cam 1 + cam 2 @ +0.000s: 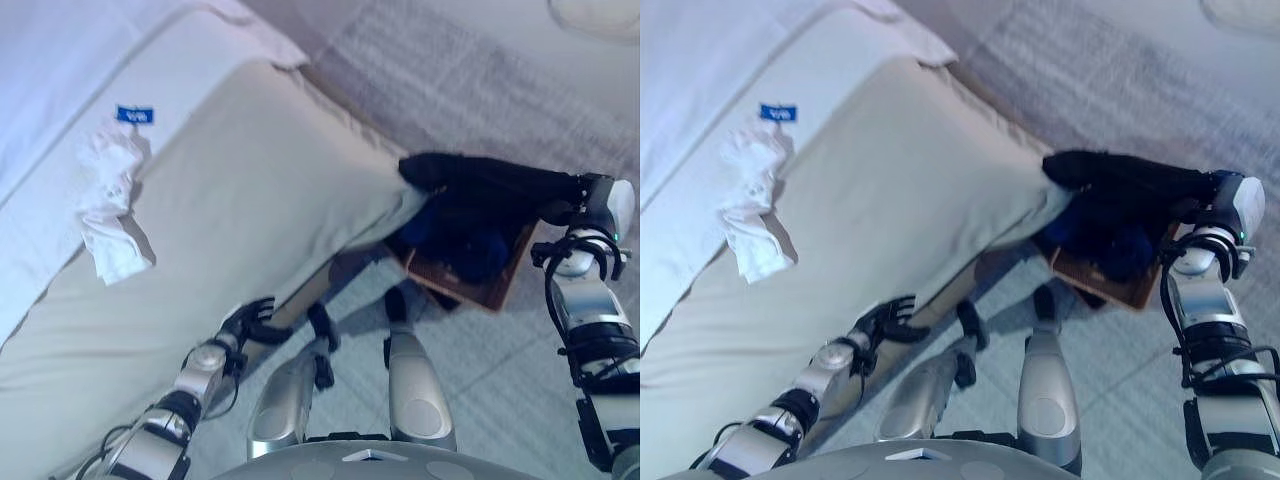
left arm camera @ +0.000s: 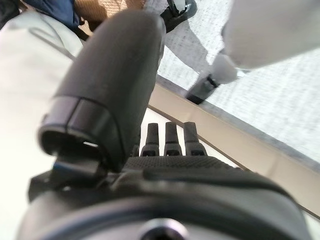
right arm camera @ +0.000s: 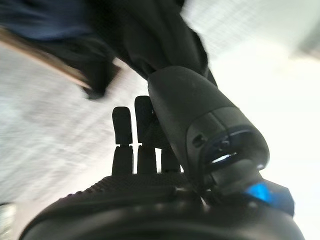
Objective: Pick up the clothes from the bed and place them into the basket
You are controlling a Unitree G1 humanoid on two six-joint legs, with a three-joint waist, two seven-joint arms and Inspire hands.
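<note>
A black garment (image 1: pixel 480 178) stretches over the brown basket (image 1: pixel 503 288) beside the bed, its far end reaching the corner of the beige cover (image 1: pixel 250 190). My right hand (image 1: pixel 572 208) holds its near end; in the right wrist view the dark cloth (image 3: pixel 160 35) sits pinched between the thumb and the fingers (image 3: pixel 122 145). Dark blue clothes (image 1: pixel 465 245) lie inside the basket. A crumpled white cloth (image 1: pixel 112 205) rests on the bed at the left. My left hand (image 1: pixel 248 322) hangs empty by the bed's near edge, fingers relaxed (image 2: pixel 170 145).
White bedding (image 1: pixel 60 60) with a small blue label (image 1: pixel 134 114) lies beyond the beige cover. The basket stands on grey floor close to the bed's corner. A pale round object (image 1: pixel 600 15) shows at the top right.
</note>
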